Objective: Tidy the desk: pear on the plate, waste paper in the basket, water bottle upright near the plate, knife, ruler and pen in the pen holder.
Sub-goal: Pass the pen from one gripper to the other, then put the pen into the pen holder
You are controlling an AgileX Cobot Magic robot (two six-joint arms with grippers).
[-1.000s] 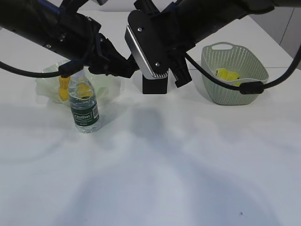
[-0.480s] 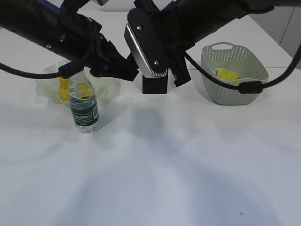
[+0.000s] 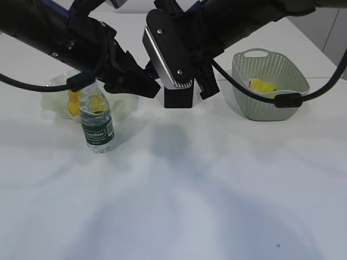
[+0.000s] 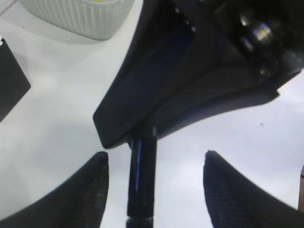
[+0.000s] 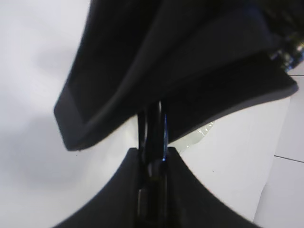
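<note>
The right gripper (image 5: pixel 152 156) is clenched on a dark pen (image 4: pixel 141 183) standing between the released left gripper's (image 4: pixel 152 190) spread fingers, long axis running across between the two grippers, the black pen holder (image 3: pixel 178 97) behind them on the worktop (image 3: pixel 179 206).

Pen holder (image 3: pixel 178 97) top behind arms

Plain white surface (image 3: pixel 179 206) throughout, softly shadowed; pale tiled wall (image 3: pixel 325 27) at upper right — grey seams; even, diffuse light.
</note>
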